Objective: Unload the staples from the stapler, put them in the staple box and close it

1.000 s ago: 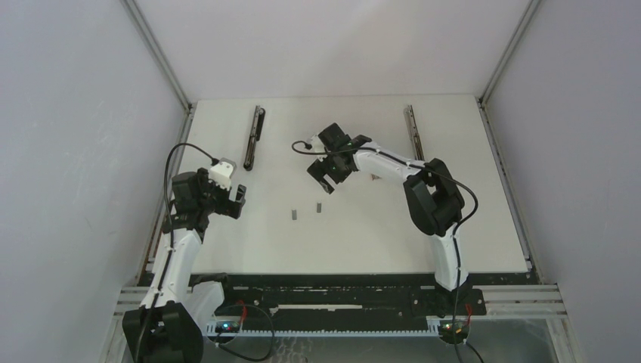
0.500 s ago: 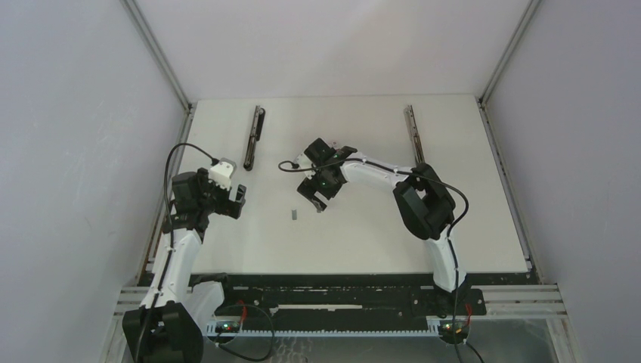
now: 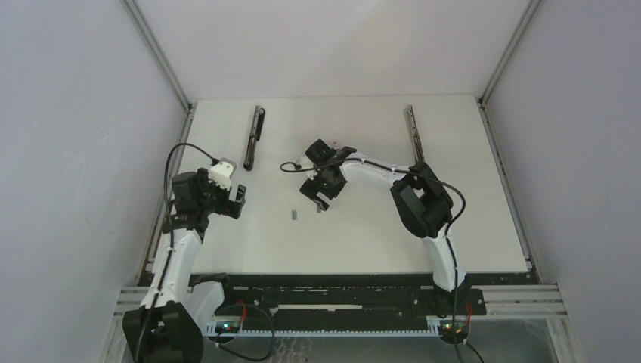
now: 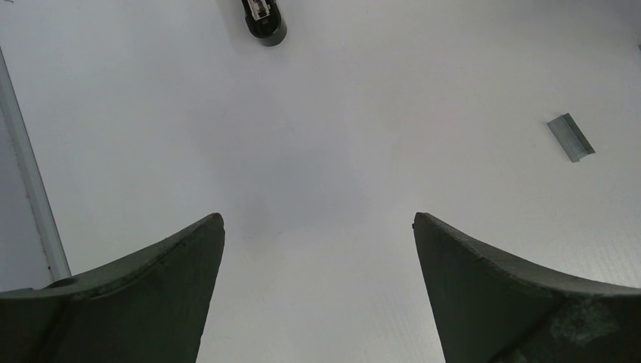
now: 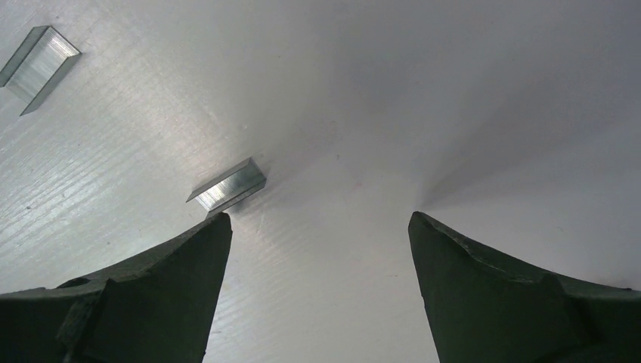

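As the right pincer (image 5: 318, 217) gapes, staples (image 5: 227, 187) lie beside one fingertip.

Tabletop (image 3: 363, 234): plain white, fine ribbed grain seen close up. Staples (image 5: 227, 189): bright silver-grey metal. Stapler (image 3: 254, 138): black. Arms (image 3: 175, 261): white links, black joints. Right gripper (image 5: 318, 217): fingers dull dark grey-green

Right gripper (image 5: 319, 219) spread wide over white table (image 5: 469, 91); staple strip (image 5: 227, 185) just beside one fingertip; second strip (image 5: 38, 59) well apart.
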Controlling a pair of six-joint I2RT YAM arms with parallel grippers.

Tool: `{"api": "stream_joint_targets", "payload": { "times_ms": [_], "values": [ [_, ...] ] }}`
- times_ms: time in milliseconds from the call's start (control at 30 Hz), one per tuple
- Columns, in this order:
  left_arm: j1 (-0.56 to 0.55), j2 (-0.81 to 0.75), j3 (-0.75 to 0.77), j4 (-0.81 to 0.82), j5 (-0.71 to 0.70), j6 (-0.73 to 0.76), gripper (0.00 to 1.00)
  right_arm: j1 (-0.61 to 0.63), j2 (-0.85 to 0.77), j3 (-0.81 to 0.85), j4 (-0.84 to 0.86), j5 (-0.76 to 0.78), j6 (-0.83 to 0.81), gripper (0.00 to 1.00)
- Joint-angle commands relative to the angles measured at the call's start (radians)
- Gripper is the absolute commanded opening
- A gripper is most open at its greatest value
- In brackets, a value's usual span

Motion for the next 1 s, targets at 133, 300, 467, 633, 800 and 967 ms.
{"api": "stream_joint_targets", "payload": {
  "times_ms": [133, 300, 467, 633, 800, 967],
  "values": [
    [0.013, -0.023, 0.005, 0.015, 0.023, 0.02, 1.0, 0.002, 0.023, 0.053, 0.009, 0.032, -0.012, 0.87],
    [0.014, -0.023, 0.006, 0.014, 0.023, 0.018, 1.0, 0.0, 0.031, 0.064, -0.003, 0.051, -0.008, 0.87],
    [0.013, -0.021, 0.006, 0.014, 0.023, 0.018, 1.0, -0.034, -0.008, 0.069, -0.011, -0.023, 0.028, 0.87],
    [0.013, -0.017, 0.007, 0.014, 0.024, 0.018, 1.0, -0.064, -0.031, 0.057, 0.006, -0.08, 0.057, 0.86],
    [0.014, -0.021, 0.006, 0.013, 0.021, 0.018, 1.0, -0.044, 0.0, 0.069, -0.004, -0.023, 0.039, 0.86],
    [0.013, -0.024, 0.006, 0.014, 0.021, 0.017, 1.0, -0.034, 0.025, 0.069, -0.009, 0.0, 0.036, 0.87]
  ]
}}
